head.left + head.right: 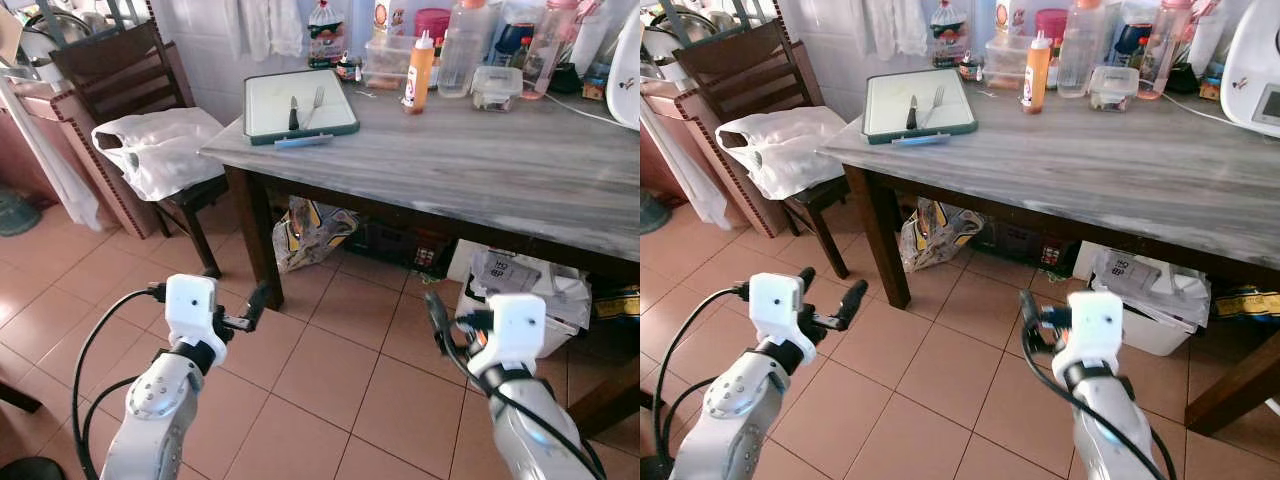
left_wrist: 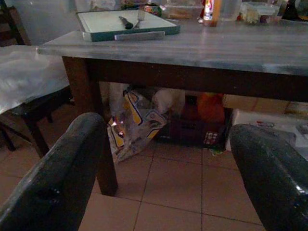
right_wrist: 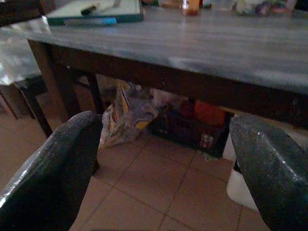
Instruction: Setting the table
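Observation:
A white tray with a green rim lies on the near left corner of the grey wooden table. On the tray are a black-handled knife and a fork. A flat grey-blue piece rests against the tray's front edge. Both my arms are held over the tiled floor, in front of the table and just above the height of its top. My left gripper is open and holds nothing. My right gripper is also open and holds nothing.
A dark chair with a white plastic bag on its seat stands left of the table. An orange sauce bottle and several jars and boxes line the table's back. A patterned bag and a white bin sit underneath.

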Robot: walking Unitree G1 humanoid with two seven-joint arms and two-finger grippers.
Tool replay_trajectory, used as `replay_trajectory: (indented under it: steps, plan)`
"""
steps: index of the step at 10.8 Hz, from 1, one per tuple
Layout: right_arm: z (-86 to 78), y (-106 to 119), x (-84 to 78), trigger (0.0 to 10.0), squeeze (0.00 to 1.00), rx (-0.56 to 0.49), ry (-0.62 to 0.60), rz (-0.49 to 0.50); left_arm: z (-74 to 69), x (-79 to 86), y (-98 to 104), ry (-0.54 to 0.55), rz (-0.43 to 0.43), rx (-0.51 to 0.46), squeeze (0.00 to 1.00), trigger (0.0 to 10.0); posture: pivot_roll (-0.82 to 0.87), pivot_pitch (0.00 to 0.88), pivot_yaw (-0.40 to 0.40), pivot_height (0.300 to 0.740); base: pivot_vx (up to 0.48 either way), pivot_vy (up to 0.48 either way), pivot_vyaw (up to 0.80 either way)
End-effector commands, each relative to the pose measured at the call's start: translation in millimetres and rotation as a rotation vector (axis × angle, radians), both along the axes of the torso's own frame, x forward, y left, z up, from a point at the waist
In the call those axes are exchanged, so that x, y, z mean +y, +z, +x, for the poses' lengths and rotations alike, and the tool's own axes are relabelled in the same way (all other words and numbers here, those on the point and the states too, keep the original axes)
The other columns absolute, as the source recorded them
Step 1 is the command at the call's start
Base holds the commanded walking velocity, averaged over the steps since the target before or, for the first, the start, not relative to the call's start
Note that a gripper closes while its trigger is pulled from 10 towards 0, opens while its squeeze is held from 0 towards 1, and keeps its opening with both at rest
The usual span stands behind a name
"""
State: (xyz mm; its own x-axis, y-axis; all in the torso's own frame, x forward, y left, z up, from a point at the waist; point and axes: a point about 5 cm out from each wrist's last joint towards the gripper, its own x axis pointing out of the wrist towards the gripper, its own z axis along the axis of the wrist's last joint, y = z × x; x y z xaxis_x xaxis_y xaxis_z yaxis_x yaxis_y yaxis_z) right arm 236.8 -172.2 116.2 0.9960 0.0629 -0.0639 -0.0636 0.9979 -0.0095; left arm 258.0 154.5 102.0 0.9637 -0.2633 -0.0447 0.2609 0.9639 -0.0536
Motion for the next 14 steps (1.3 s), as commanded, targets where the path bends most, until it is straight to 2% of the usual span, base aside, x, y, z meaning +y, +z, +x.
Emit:
replay_trajectory:
  steps: [1, 2, 5, 7, 14]
  plan:
    - [1.3, 0.2, -1.7, 10.0, 0.0, -0.004, -0.005, 0.011, 0.2, 4.7, -3.1, 0.024, 0.018, 0.008, 0.0, 10.0, -0.01, 0.0, 0.051, 0.74, 0.0, 0.0, 0.0]
    - [1.5, 0.5, -3.0, 10.0, 0.0, -0.006, -0.007, 0.012, 1.7, 4.1, -1.2, 0.023, 0.016, 0.003, 0.0, 10.0, -0.01, 0.0, 0.047, 0.74, 0.0, 0.0, 0.0]
    - [-5.8, -2.3, -3.9, 10.0, 0.0, 0.029, -0.004, 0.018, -5.9, 12.1, -9.3, 0.06, 0.036, 0.053, 0.0, 10.0, -0.01, 0.026, 0.038, 0.74, 0.0, 0.0, 0.0]
    - [-6.6, -3.3, -1.9, 10.0, 0.0, 0.051, 0.014, 0.007, -7.1, 10.6, -13.1, 0.079, 0.017, 0.103, 0.0, 10.0, -0.01, 0.04, 0.023, 0.74, 0.0, 0.0, -0.76]
    - [-2.5, -1.2, -2.5, 10.0, 0.0, 0.058, 0.026, 0.008, -4.9, 11.7, -10.4, 0.112, 0.045, 0.09, 0.0, 10.0, -0.02, 0.043, 0.014, 0.74, 0.0, 0.0, -0.68]
